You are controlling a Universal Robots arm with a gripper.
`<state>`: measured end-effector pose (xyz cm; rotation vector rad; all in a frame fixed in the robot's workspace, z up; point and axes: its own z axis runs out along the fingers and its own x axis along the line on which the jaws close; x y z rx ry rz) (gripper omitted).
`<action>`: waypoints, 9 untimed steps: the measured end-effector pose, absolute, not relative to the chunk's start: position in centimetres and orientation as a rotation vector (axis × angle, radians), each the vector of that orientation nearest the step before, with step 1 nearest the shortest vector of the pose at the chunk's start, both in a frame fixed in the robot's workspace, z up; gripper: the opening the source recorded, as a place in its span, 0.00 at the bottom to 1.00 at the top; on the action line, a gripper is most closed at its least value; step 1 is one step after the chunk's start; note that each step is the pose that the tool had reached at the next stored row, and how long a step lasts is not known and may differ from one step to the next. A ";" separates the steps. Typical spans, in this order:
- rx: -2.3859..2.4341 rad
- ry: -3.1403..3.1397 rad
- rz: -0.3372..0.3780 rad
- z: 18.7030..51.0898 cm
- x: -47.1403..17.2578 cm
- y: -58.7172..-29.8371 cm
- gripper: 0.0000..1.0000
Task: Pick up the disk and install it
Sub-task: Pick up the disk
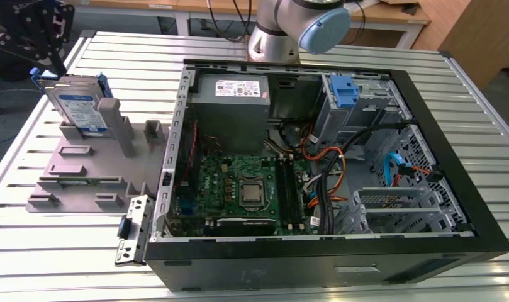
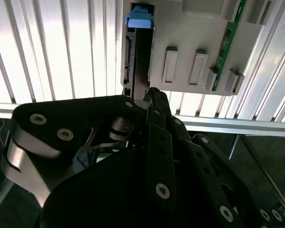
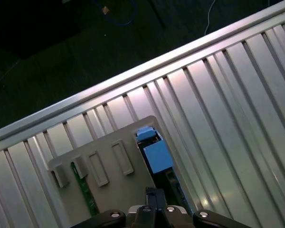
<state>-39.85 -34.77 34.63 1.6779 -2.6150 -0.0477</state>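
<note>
The disk (image 1: pixel 80 106) stands upright in a slot of the grey holder (image 1: pixel 78 170) at the exterior view's left, its white-and-blue label facing out and blue rails on its edges. My black gripper (image 1: pixel 46 55) hangs just above and behind it, shut, with nothing between its fingers. In the second wrist view the gripper (image 2: pixel 151 93) sits over the near end of the disk (image 2: pixel 133 57), which appears edge-on with a blue rail (image 2: pixel 140 18) at its far end. In the first wrist view the gripper (image 3: pixel 154 194) sits close to the disk's blue rail (image 3: pixel 156 154).
An open black computer case (image 1: pixel 455 207) fills the middle and the exterior view's right, with a motherboard (image 1: pixel 237 189), a grey power-supply box (image 1: pixel 231 94) and a blue latch (image 1: pixel 344 91) at a drive bay. A green memory stick (image 2: pixel 226 45) lies in the holder. The table (image 1: pixel 61 251) is ribbed metal.
</note>
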 end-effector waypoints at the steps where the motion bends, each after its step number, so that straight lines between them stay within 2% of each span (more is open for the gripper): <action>1: 1.699 -2.602 -0.048 34.6 -39.9 -34.8 0.11; 9: 1.815 -2.542 -0.087 34.5 -39.9 -34.8 0.11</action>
